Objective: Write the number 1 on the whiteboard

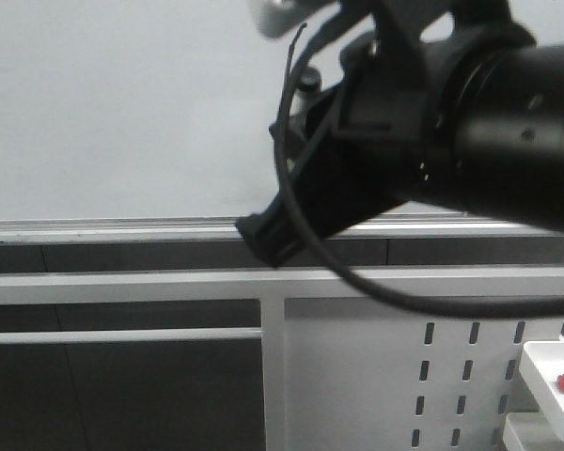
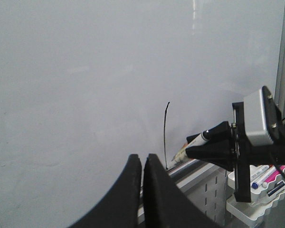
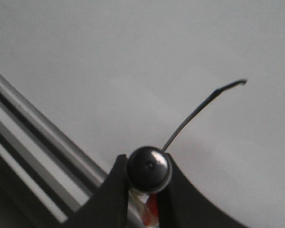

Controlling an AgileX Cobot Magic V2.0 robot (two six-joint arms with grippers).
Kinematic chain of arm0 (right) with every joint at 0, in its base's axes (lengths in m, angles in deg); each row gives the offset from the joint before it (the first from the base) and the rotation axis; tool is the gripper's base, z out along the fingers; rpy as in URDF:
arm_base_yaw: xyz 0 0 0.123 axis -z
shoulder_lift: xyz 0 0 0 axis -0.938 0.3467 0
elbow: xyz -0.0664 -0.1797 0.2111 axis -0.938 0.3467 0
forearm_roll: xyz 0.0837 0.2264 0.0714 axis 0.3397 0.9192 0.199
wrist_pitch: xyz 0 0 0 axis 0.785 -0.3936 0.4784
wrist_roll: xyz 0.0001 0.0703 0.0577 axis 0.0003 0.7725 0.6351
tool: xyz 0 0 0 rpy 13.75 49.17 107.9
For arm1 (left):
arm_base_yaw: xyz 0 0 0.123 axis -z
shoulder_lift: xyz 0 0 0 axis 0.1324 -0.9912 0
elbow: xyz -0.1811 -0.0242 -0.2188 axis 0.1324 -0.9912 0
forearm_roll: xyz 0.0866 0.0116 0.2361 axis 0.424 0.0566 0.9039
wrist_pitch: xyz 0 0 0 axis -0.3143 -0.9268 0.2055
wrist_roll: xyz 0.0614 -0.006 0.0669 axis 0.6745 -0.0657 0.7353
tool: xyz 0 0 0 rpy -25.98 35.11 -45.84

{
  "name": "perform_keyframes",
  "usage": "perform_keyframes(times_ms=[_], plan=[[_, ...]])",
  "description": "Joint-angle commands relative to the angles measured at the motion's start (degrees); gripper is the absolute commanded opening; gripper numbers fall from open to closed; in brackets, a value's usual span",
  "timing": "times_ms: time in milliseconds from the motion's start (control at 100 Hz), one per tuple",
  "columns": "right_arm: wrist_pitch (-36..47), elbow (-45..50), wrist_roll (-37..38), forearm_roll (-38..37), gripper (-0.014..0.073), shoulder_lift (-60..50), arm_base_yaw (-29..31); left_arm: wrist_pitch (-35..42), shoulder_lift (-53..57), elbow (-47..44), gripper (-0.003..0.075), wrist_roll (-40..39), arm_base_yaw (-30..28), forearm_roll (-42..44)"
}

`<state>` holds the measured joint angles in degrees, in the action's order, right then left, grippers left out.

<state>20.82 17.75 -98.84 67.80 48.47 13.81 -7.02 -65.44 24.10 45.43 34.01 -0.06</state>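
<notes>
On the pale whiteboard (image 2: 85, 71) I see the number 1 (image 2: 165, 135): a thin black, slightly curved stroke, hooked on top, rising from the board's silver rail.

Hand-drawn number 1 (image 2: 166, 135) in thin black marker on the whiteboard (image 2: 85, 85), tall, slightly curved stroke, no other readable text or labels

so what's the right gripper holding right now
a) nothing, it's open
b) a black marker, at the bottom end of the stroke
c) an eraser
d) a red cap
b: in the right wrist view the right gripper is clamped around a black marker, and the drawn number 1 runs straight from it across the whiteboard; the left wrist view shows the same marker at the foot of the stroke.
</notes>
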Motion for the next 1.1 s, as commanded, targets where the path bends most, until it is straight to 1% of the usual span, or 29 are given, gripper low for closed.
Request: perform_keyframes(times_ms=[0, 190, 270, 370, 480, 580, 640, 670, 690, 740, 770, 840, 890, 970, 1090], plan=[[6.7, -1.3, 1.9, 0.7, -0.0073, 0.6, 0.8, 3.7, -0.6, 1.6, -0.002, -0.6, -0.1, -1.2], [8.3, -1.3, 2.1, -0.3, -0.0077, -0.6, 0.7, 3.6, -0.6, 1.6, -0.002, -0.6, -0.1, -1.2], [6.2, -1.3, 2.1, -0.4, -0.0077, -3.0, -0.6, 3.6, -0.6, 1.6, -0.002, -0.6, -0.1, -1.2], [-0.1, -1.3, 1.5, -0.4, -0.0077, -8.7, -3.9, 2.9, -0.6, 1.6, -0.002, -0.6, -0.1, -1.2], [-7.1, -1.3, 0.7, -0.4, -0.0077, -16.3, -9.6, 2.3, -0.6, 1.6, -0.0019, -0.6, -0.1, -1.8], [-15.2, -2.2, -0.2, -0.4, -0.0077, -23.8, -14.1, 1.0, -0.9, 1.7, -0.0012, -0.5, -0.1, -3.4], [-20.7, -3.6, -0.5, -0.4, -0.0077, -27.1, -15.5, -2.1, -1.4, 2.4, 0.0031, 0.2, -0.1, -3.7], [-24.9, -4.3, -0.5, -0.4, -0.0077, -28.8, -15.8, -4.1, -2.0, 3.1, 0.0063, 0.6, -0.1, -3.8], [-26.7, -5.0, -0.5, -0.4, -0.0077, -29.4, -15.8, -6.3, -2.6, 3.6, 0.0102, 1.3, -0.1, -4.0], [-34.0, -6.8, -0.5, -0.4, -0.0077, -31.2, -15.8, -10.0, -4.3, 5.0, 0.0169, 3.8, -0.1, -4.8], [-37.0, -7.9, -0.5, -0.4, -0.0077, -31.8, -15.8, -12.3, -5.5, 6.0, 0.0226, 5.7, -0.1, -5.9], [-42.0, -10.6, -0.5, -0.4, -0.0077, -32.4, -15.8, -17.1, -8.7, 8.5, 0.0312, 11.5, -0.1, -9.5], [-45.0, -12.9, -0.5, -0.4, -0.0077, -32.4, -15.8, -19.4, -10.9, 10.2, 0.0327, 15.5, -0.1, -12.9], [-48.6, -15.8, -0.5, -0.7, -0.0077, -32.3, -15.8, -22.8, -14.3, 12.8, 0.0316, 21.8, -0.1, -17.9], [-53.2, -19.5, -0.5, -0.8, -0.0077, -31.5, -15.8, -27.5, -19.6, 15.3, 0.0296, 23.7, -0.1, -20.1]])
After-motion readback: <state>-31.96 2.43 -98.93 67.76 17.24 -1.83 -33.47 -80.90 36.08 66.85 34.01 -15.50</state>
